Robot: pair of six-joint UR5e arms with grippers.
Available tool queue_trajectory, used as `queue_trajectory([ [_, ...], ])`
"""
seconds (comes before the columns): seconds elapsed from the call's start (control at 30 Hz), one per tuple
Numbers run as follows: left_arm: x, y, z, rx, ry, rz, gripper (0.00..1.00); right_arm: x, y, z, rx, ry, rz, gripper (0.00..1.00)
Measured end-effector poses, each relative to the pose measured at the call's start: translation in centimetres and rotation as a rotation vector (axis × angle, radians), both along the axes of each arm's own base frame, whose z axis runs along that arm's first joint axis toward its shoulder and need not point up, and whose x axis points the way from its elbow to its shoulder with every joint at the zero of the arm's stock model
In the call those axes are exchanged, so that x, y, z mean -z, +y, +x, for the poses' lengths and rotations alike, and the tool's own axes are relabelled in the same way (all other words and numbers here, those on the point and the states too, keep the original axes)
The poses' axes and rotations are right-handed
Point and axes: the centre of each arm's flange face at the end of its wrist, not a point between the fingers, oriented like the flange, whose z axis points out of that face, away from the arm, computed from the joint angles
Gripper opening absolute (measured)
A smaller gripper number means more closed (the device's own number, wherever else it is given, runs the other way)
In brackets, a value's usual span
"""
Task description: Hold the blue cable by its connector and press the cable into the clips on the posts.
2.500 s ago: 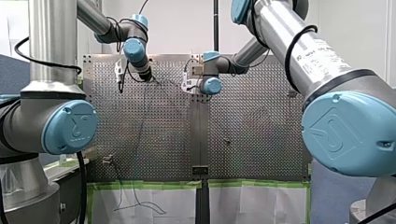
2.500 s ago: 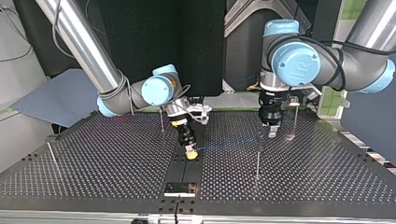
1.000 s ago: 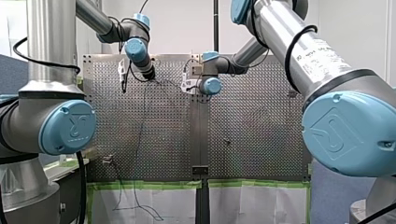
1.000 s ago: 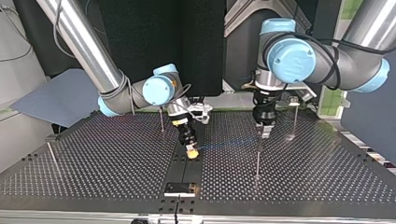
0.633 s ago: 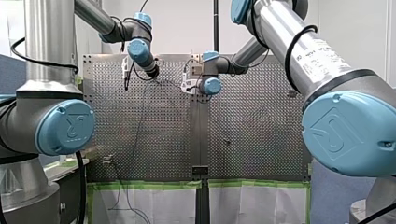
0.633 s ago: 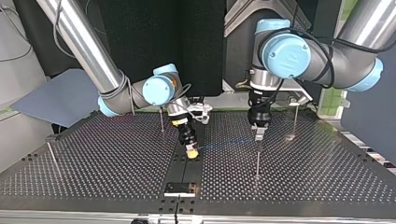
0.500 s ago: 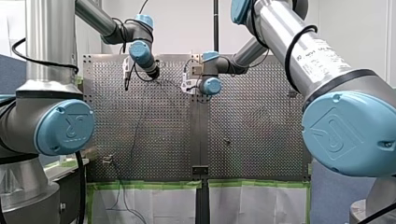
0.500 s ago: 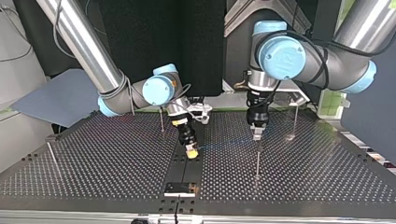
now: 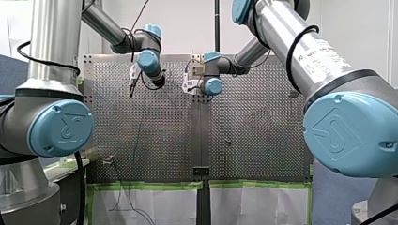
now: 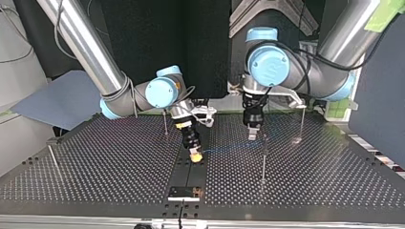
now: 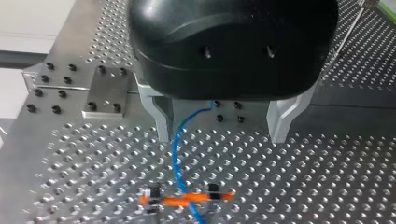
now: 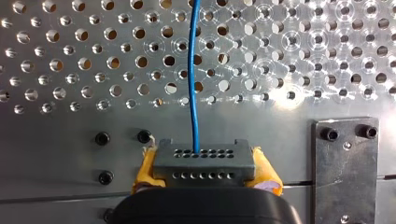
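Yellow pads [image 12: 147, 169] of my right end effector [image 12: 204, 173] are pressed onto the two short ends of a grey rectangular connector block [image 12: 204, 161], pinching it. The block's long axis lies across the gap between the pads, and its face with rows of small holes points away from the wrist. A thin blue cable [image 12: 193, 70] leaves that face and runs straight ahead over the perforated metal table [image 12: 70, 56].

In the top view this end effector stands near the table's middle, well away from its edges. From it the cable stretches roughly level toward the view's right, reaching a slim metal post [image 10: 263, 164].

Beside that post's upper end hangs my left end effector [image 11: 222, 126], black-bodied, pointing down at the table. Its metal fingers [image 11: 161, 119] are spread wide and pinch nothing. The cable passes between them, close beside one finger; whether it touches cannot be told. Ahead of the fingers the cable crosses an orange clip [image 11: 184, 199], whose long axis lies across the cable's line.
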Motion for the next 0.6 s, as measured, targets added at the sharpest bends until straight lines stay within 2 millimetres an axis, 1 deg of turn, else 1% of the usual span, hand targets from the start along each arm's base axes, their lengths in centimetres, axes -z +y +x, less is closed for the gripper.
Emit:
queue_trajectory([
  [0.1, 0.0, -0.4, 0.6, -0.014, -0.005, -0.004, 1.0, 0.0, 0.0, 0.0, -0.001, 0.001, 0.0, 0.0],
  [0.23, -0.9, -1.1, 1.6, -0.035, -0.039, -0.032, 1.0, 0.0, 0.1, 0.1, -0.002, 0.001, 0.001, 0.0],
  [0.33, -1.2, -1.6, 2.3, -0.046, -0.043, -0.036, 1.0, 0.0, 0.1, 0.1, -0.002, 0.001, 0.001, 0.0],
  [0.6, -1.3, -2.8, 4.3, -0.048, -0.057, -0.043, 1.0, 0.1, 0.1, 0.1, -0.002, 0.002, 0.001, 0.0],
])
